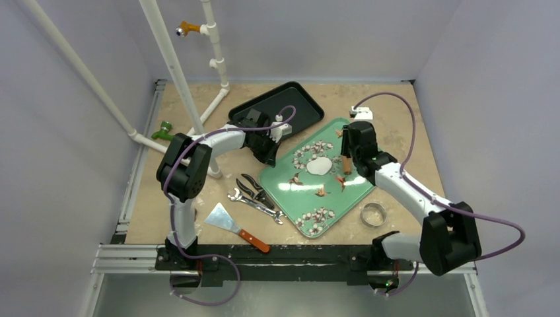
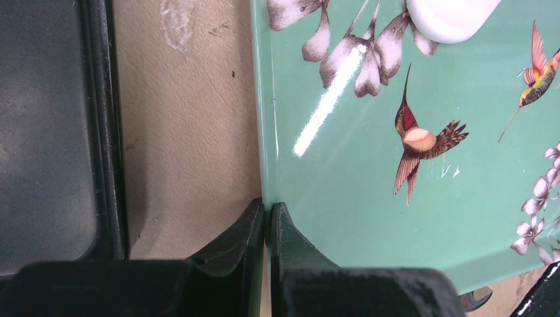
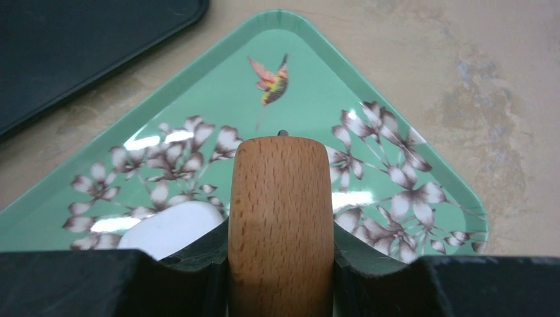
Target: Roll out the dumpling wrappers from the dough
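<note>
Top external view, middle of frame: a thin round white dumpling wrapper [image 1: 320, 165] lies on the mint-green floral tray [image 1: 350, 193]; the left fingers [image 2: 231, 244] are pinched tight on the tray's rim, likely steadying it; the right fingers [image 3: 185, 271] clamp a pale wooden rolling pin [image 3: 280, 218] just beside the wrapper, seemingly ready to roll.

A beige, stone-patterned table [image 1: 409, 125] carries everything. At its far side a black tray [image 1: 300, 102] is set, and just beside it, nearer the middle, a green tray [image 1: 300, 198] printed with blossoms and hummingbirds. Left of the green tray, pliers [image 1: 253, 187] and a wrench [image 1: 257, 205] are laid, with a wooden-handled scraper [image 1: 234, 226] nearer the front. A metal ring [image 1: 372, 224] is placed right of the green tray.
</note>
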